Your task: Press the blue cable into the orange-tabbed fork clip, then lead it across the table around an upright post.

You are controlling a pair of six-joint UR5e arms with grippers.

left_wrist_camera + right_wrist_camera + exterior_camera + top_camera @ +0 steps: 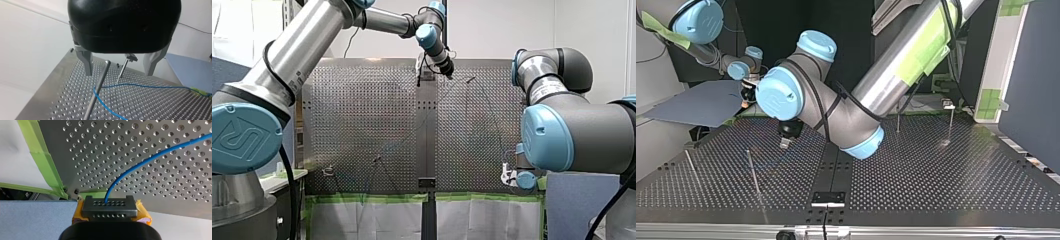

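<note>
- L gripper: metal fingers wide open, holding nothing, hanging above the table.
- Upright post: stands just ahead of the fingers, within the gap, nearer one finger.
- Blue cable: lies low on the table and bends round the post's base, below the fingertips. Its long run lies along the line joining the two fingers, not across it.
- R gripper: fingers closed on the cable's end, near the table edge, well apart from the post.
- Judgement: L arm is nearer the bend. A pinch there prob. needs a descent plus a wrist turn.
- Orange-tabbed clip: cannot ID.
</note>
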